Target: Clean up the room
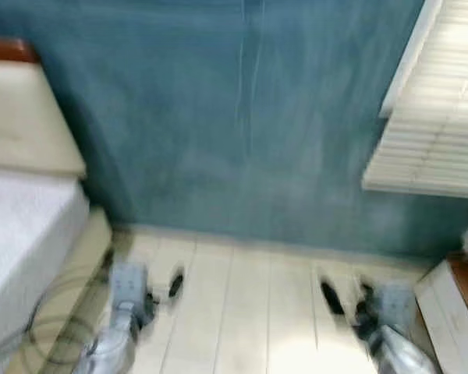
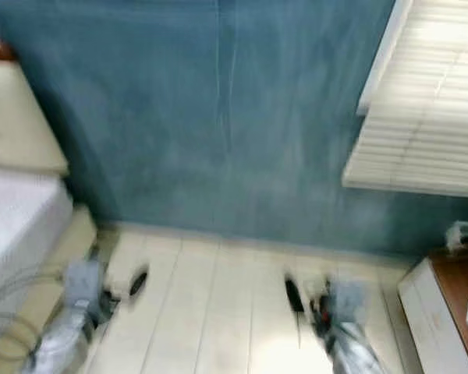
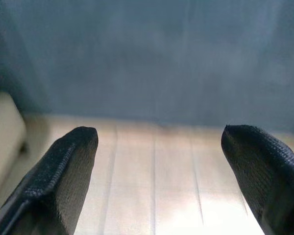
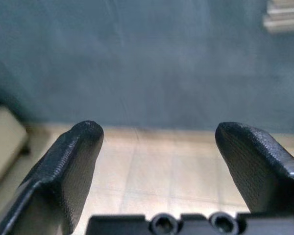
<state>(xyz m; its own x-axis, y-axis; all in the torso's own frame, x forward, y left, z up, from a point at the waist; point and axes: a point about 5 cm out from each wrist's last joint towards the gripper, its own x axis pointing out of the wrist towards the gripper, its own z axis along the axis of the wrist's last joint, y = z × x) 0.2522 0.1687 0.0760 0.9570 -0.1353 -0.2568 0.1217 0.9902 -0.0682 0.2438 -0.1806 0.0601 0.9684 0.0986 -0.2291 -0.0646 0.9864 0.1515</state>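
The head views are blurred by motion. Both arms hang low over a pale tiled floor point(image 1: 242, 312) facing a teal wall point(image 1: 242, 125). My left gripper point(image 1: 162, 287) is at the lower left beside the bed, and the left wrist view shows its fingers point(image 3: 59, 176) wide apart with nothing between them. My right gripper point(image 1: 345, 296) is at the lower right; its fingers point(image 4: 63, 171) also stand apart and empty. No loose item lies on the floor between the grippers.
A bed point(image 1: 23, 226) with a white cover and cream headboard fills the left side, with a cable loop point(image 1: 47, 319) hanging from my left arm beside it. A white blind point(image 1: 437, 109) hangs at the upper right. A wood-topped white cabinet point(image 2: 444, 312) stands at the right edge.
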